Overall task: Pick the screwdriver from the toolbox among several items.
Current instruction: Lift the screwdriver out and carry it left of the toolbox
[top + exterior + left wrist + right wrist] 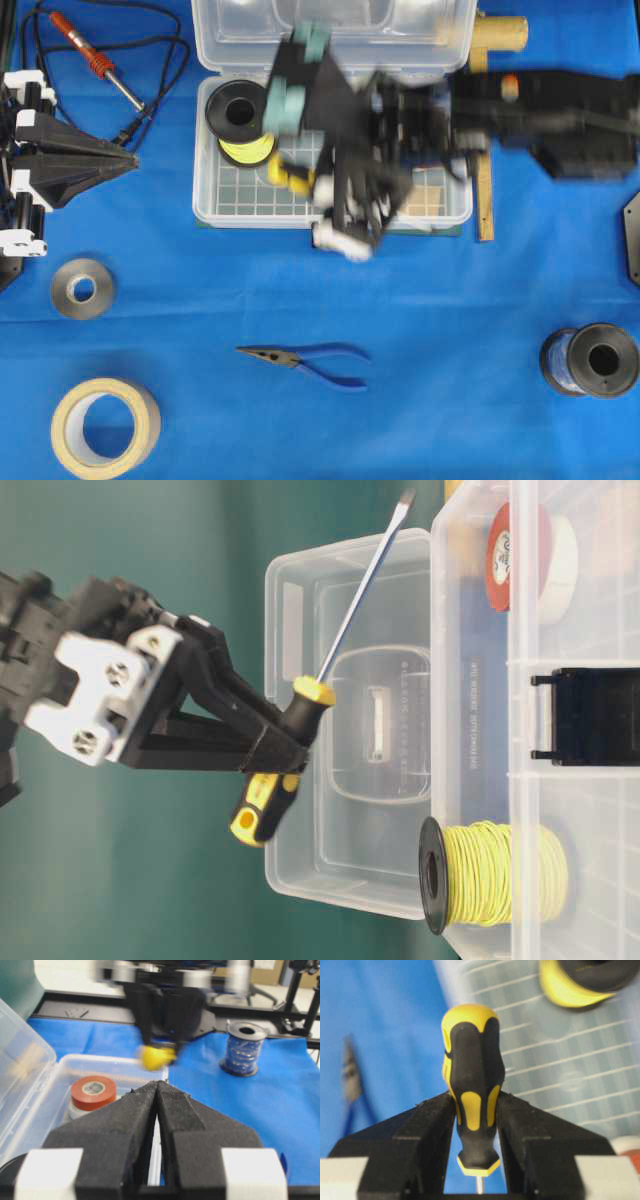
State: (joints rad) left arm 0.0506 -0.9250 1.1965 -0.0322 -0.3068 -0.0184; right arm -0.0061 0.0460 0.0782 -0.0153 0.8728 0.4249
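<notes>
In the overhead view, note that the right gripper (300,180) is motion-blurred above the toolbox (205,212). The screwdriver (290,178) shows only as a yellow smear over the gridded floor, near the yellow wire spool (240,120) at the box's left end. The left gripper (125,160) rests at the left edge of the blue cloth (400,320), well apart from the box, so it cannot interfere.

In the table-level view, confirm the grip: the two fingers (270,745) pinch the handle across its narrow waist, the butt and the shaft each projecting to one side. The screwdriver hangs in the air over the open box, touching nothing else.

In the left wrist view, observe the left gripper's jaws pressed together with nothing between them.

In the right wrist view, verify that the pads (432,1130) bear on both sides of the handle. Gripping the waist likely resists slipping, since the handle widens toward the butt.
</notes>
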